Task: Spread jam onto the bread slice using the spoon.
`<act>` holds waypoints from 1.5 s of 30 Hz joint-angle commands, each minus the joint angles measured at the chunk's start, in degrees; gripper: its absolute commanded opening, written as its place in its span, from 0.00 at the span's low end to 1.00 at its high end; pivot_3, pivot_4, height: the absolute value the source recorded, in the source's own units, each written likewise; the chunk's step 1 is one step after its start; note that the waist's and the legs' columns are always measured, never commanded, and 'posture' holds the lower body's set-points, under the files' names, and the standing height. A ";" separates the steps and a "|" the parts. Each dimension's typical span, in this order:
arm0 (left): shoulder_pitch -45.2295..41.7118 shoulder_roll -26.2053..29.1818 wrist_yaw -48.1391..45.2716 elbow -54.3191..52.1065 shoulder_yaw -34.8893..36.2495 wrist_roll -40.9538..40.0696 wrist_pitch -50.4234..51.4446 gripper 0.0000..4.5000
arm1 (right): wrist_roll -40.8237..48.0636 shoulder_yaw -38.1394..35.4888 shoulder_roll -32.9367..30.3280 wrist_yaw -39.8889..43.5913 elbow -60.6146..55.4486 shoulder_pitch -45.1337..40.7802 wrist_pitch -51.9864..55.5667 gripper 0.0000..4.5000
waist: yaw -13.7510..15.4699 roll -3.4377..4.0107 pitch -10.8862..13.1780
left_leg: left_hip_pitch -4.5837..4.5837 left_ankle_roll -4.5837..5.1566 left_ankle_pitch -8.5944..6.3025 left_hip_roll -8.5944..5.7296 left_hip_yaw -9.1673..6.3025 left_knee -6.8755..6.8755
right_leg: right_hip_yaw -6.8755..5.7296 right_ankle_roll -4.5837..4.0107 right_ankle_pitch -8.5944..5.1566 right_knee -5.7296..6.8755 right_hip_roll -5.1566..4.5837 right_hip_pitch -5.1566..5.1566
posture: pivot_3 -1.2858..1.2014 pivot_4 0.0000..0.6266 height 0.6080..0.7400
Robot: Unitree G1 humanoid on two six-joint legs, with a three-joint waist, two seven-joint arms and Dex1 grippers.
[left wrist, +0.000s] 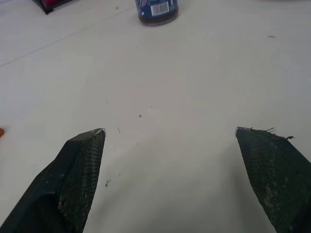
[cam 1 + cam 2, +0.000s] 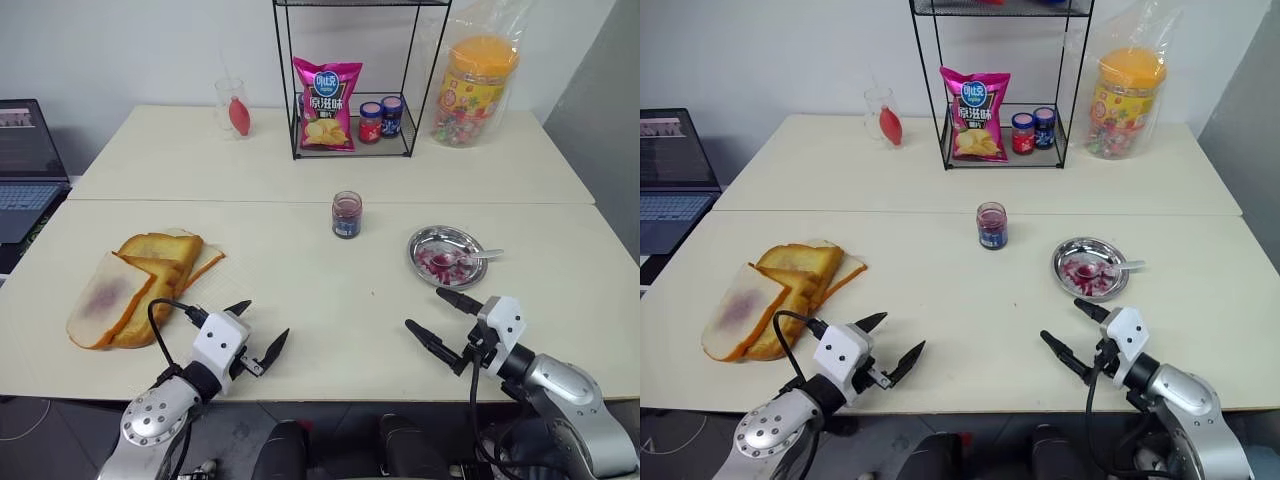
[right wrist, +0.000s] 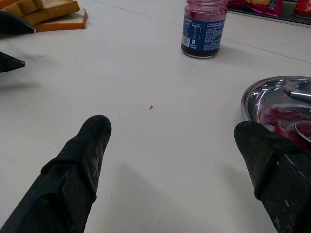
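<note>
While both claws hover spread wide and empty over the near edge of the table [image 2: 330, 300], the spoon [image 2: 468, 257] is seen resting in the small metal dish [image 2: 425, 242] toward the table's right side, its jam-smeared bowl in the dish and its handle running out over the rim toward the right edge. The right gripper [image 2: 438, 315] is placed just short of that dish, so it is judged the nearer arm; the spoon lies ahead of it and slightly to the right, its long axis crosswise to the fingers. The jam [image 2: 347, 214] is stood in its open jar near the table's middle. The bread slice [image 2: 103, 297], already smeared purple, is laid near the left edge against the toasted slices [image 2: 160, 262], ahead and left of the left gripper [image 2: 252, 328]. Whether the spoon's handle is raised clear of the rim cannot quite be made out. Bare tabletop is left between dish and bread
</note>
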 commanded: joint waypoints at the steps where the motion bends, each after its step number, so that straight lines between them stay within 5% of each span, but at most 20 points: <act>1: -0.50 0.00 0.32 -0.87 0.44 -0.33 -0.86 0.99 | 0.00 -0.17 -0.15 0.03 -1.48 -0.59 -0.78 0.99 | -0.01 0.00 0.00 | 0.00 0.00 0.00 0.00 0.00 0.00 | 0.00 0.00 0.00 0.00 0.00 0.00 | 0.52 0.24 1.00; 34: -1.06 -1.51 1.58 0.25 4.78 -1.34 -11.34 0.99 | -1.51 3.05 0.63 -0.94 -1.21 -4.04 -0.81 0.99 | -0.01 -0.02 -0.01 | 0.00 -0.01 0.00 0.00 0.00 0.00 | -0.01 0.01 0.01 -0.01 0.00 0.01 | 0.52 0.24 1.00; 45: -4.12 -5.32 11.64 -1.13 18.22 -8.44 -2.27 0.99 | -0.29 3.99 0.81 -0.04 -2.47 -9.53 0.94 0.99 | -0.05 -0.09 -0.04 | 0.06 -0.01 0.00 0.01 -0.03 0.01 | -0.05 0.04 0.03 0.01 0.03 0.07 | 0.52 0.24 1.00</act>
